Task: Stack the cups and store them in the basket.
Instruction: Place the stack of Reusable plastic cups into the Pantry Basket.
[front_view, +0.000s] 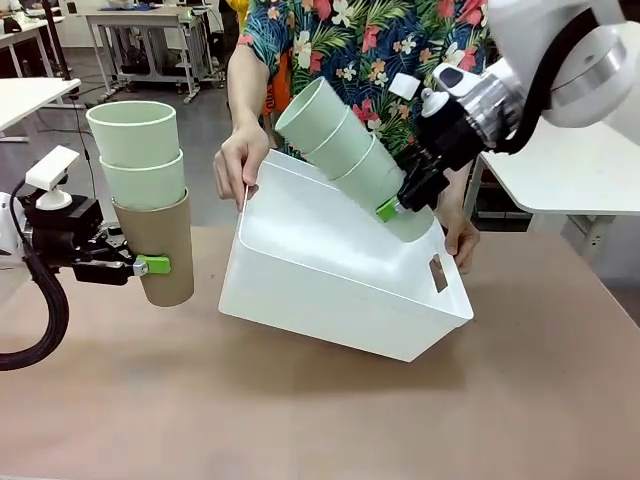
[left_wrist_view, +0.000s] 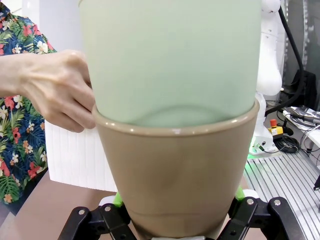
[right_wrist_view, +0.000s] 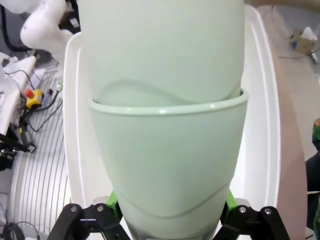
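1. Brown lab table (front_view: 300, 420): a person's hand (front_view: 240, 165) tips the white basket (front_view: 320, 280) toward the robot.
2. Two stacks made, none stored: the left gripper (front_view: 158, 266) pinches the tan cup (front_view: 165, 245), which carries two mint cups (front_view: 135, 150), at the basket's nine o'clock.
3. The right gripper (front_view: 395, 208) clamps a three-cup mint stack (front_view: 345, 150), leaning over the basket's one-o'clock rim.
4. The right wrist view adds the basket's inside behind that stack; the front view gives the tilt.

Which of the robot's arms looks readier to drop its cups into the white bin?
The right. The right hand holds a green stack tilted over the open basket; the left hand holds a brown-based stack upright beside it.
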